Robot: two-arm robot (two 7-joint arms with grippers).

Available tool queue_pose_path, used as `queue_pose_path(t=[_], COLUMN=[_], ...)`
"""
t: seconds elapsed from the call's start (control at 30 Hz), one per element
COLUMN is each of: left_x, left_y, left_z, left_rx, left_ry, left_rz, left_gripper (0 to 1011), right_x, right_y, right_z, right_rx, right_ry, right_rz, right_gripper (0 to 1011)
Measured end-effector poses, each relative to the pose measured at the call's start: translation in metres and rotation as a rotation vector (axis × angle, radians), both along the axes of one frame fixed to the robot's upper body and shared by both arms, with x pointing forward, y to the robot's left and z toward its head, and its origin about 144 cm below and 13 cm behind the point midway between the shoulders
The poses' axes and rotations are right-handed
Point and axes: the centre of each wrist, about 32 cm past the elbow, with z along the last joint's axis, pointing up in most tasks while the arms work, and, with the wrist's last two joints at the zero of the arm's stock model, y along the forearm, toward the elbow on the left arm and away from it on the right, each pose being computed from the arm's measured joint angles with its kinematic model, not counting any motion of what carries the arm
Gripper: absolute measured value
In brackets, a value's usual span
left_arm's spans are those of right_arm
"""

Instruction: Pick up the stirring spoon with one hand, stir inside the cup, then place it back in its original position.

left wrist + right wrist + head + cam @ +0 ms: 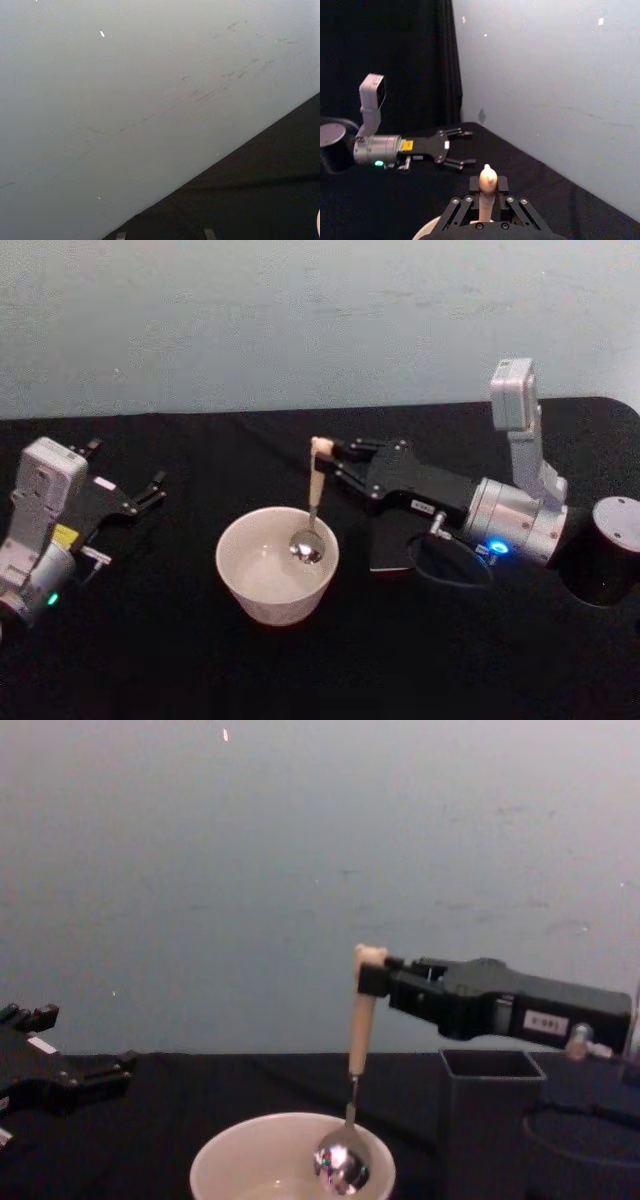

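**Cream handle, steel bowl: spoon stands in the cup**

Seen from my remote desk: the slim stirring spoon with its cream bear-head handle, thin metal stem and small metal bowl [315, 498] hangs nearly upright. Its bowl sits inside the wide, round, cream-white cup [262, 605], right of centre; I cannot tell whether it touches the bottom. My right gripper [335, 462] reaches in from the right, above the dark grey square holder [490, 1120], and pinches the handle just under the bear head. My left gripper [128, 472] is parked at the left of the black-clothed table [150, 670], well apart, its fingers spread and empty.

I judge the spoon light and rigid. Its smooth, narrow handle could swivel between the pads if the bowl drags on the cup wall. The high hold suits stirring, provided I make small circles. The cup looks ceramic: breakable, and light enough to slide on the cloth if nudged.
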Motion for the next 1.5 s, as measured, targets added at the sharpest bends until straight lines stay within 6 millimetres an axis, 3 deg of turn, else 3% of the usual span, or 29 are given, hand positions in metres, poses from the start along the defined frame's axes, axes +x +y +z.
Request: queue_pose_path(t=[0.4, 1.0, 1.5], left_x=[0.0, 0.0, 0.0], left_y=[0.0, 0.0, 0.0], left_z=[0.0, 0.0, 0.0], left_rx=[0.0, 0.0, 0.0], left_ry=[0.0, 0.0, 0.0], left_rz=[0.0, 0.0, 0.0], left_gripper=[1001, 1002, 1001], right_x=[0.005, 0.012, 0.029], right_y=[0.012, 0.048, 0.047], right_z=[-0.003, -0.008, -0.01], right_rx=[-0.065, -0.074, -0.056], right_ry=[-0.009, 0.017, 0.035], right_rz=[0.065, 0.115, -0.002], right_gripper=[203, 203, 203])
